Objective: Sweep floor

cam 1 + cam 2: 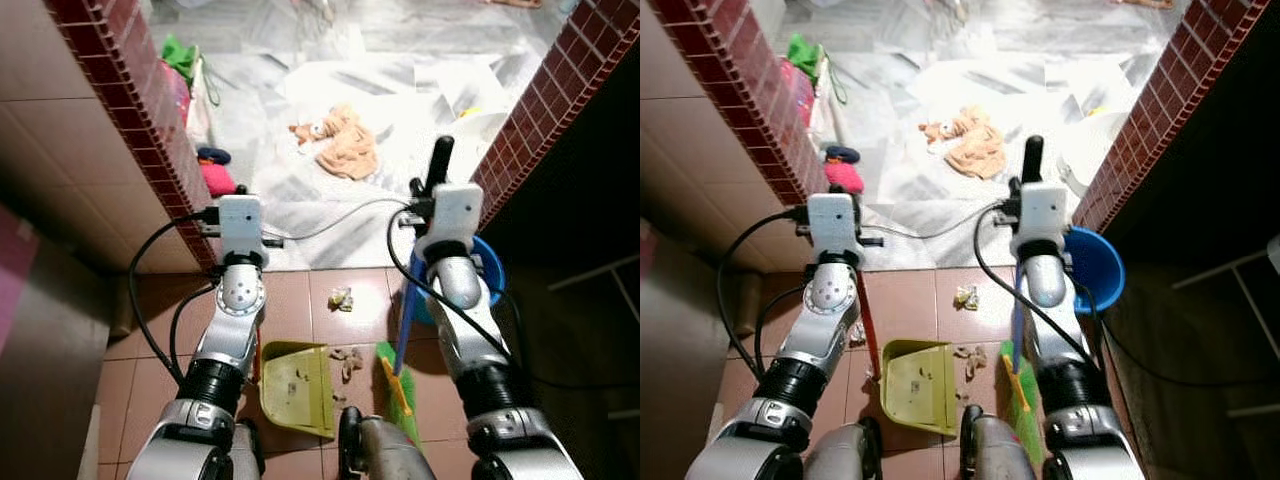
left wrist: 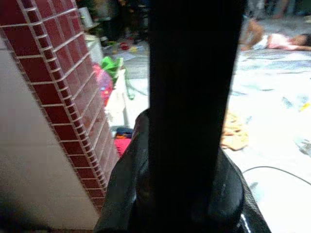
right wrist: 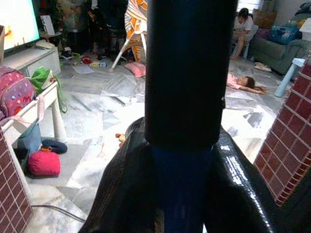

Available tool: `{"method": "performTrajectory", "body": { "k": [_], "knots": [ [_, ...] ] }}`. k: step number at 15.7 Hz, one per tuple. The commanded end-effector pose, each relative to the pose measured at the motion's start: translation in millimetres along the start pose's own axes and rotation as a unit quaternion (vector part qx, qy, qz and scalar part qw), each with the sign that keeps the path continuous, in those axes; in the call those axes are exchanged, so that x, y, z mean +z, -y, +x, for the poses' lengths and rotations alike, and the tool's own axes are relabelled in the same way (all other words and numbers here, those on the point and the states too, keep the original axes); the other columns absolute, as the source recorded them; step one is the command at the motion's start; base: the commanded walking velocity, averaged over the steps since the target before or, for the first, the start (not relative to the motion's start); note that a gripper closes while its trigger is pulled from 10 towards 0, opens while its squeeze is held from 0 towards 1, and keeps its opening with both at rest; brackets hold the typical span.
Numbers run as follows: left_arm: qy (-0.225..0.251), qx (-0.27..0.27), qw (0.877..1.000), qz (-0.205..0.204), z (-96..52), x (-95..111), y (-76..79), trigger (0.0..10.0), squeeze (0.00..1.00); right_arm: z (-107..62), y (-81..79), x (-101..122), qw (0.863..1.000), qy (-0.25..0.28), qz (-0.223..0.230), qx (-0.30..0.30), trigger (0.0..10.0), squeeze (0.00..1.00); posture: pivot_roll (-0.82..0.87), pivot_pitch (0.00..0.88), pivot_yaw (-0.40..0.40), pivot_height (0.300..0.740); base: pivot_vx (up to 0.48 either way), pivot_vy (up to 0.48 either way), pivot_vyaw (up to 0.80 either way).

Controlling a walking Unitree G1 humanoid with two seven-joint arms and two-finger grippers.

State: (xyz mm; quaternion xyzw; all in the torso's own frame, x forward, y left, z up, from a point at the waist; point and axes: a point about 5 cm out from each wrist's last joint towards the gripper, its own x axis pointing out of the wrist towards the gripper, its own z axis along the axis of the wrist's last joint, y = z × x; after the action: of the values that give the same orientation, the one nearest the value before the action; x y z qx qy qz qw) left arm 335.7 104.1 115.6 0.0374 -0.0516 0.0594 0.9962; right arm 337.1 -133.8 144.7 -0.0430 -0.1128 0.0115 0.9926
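A yellow-green dustpan rests on the brown tiled floor between my arms, with bits of dirt in it. Its red handle rises to my left gripper, which is shut around the dark upper part of the pole. A broom with green bristles stands just right of the pan. Its blue handle with a black top runs up through my right gripper, which is shut on it. Brown debris lies between pan and broom, and a crumpled scrap lies further ahead.
Red-tiled wall ends stand at left and right of the doorway. A blue bucket sits behind my right arm. A beige cloth, a pink cushion and a cable lie on the marble floor. A person lies beyond.
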Motion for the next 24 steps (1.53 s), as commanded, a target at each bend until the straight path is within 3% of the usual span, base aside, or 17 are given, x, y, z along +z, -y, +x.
{"method": "performTrajectory", "body": {
  "k": [1, 6, 9, 12, 14, 16, 19, 24],
  "knots": [
    [-0.009, 0.022, 0.999, 0.031, -1.4, -9, -6.7, 10.0, 0.00, 6.3, -7.8, 11, 0.999, 0.030, 0.011, 0.001, 10.0, 0.00, -0.08, 0.246, 0.000, 0.740, 0.000, 0.000, 0.00],
    [-0.002, 0.055, 0.998, 0.023, 0.5, -7, -1.3, 10.0, 0.00, 21.5, -37.8, 20, 0.991, 0.010, 0.127, 0.038, 10.0, 0.00, -0.09, 0.245, -0.012, 0.740, 0.000, 0.000, 0.00],
    [-0.002, 0.061, 0.997, 0.040, 1.1, -12, -3.7, 10.0, 0.00, 25.4, -44.2, 19, 0.965, -0.028, 0.249, 0.076, 10.0, 0.00, -0.10, 0.236, -0.024, 0.740, 0.000, 0.000, 0.00],
    [-0.008, 0.070, 0.997, 0.040, -0.9, -17, -6.1, 10.0, 0.00, 26.7, -45.8, 26, 0.951, -0.029, 0.284, 0.117, 10.0, 0.00, -0.11, 0.226, -0.029, 0.740, 0.000, 0.000, 0.00],
    [-0.006, 0.076, 0.996, 0.037, 3.0, -15, -6.5, 10.0, 0.00, 32.2, -41.4, 40, 0.956, 0.001, 0.258, 0.140, 10.0, 0.00, -0.11, 0.214, -0.031, 0.740, 0.000, 0.000, 0.00],
    [0.015, 0.084, 0.995, 0.046, 9.7, -5, -10.2, 10.0, 0.00, 40.3, -30.7, 65, 0.969, 0.065, 0.180, 0.158, 10.0, 0.00, -0.12, 0.207, -0.032, 0.740, 0.000, 0.000, 0.00],
    [0.019, 0.108, 0.992, 0.055, 15.1, -1, -19.2, 10.0, 0.00, 49.0, -9.7, 87, 0.977, 0.122, 0.121, 0.125, 10.0, 0.00, -0.12, 0.201, -0.036, 0.740, 0.000, 0.000, 0.00],
    [0.014, 0.117, 0.990, 0.074, 14.7, -5, -25.5, 10.0, 0.00, 49.5, -0.5, 86, 0.982, 0.144, 0.024, 0.122, 10.0, 0.00, -0.11, 0.203, -0.035, 0.740, 0.000, 0.000, 0.00]
  ]
}}
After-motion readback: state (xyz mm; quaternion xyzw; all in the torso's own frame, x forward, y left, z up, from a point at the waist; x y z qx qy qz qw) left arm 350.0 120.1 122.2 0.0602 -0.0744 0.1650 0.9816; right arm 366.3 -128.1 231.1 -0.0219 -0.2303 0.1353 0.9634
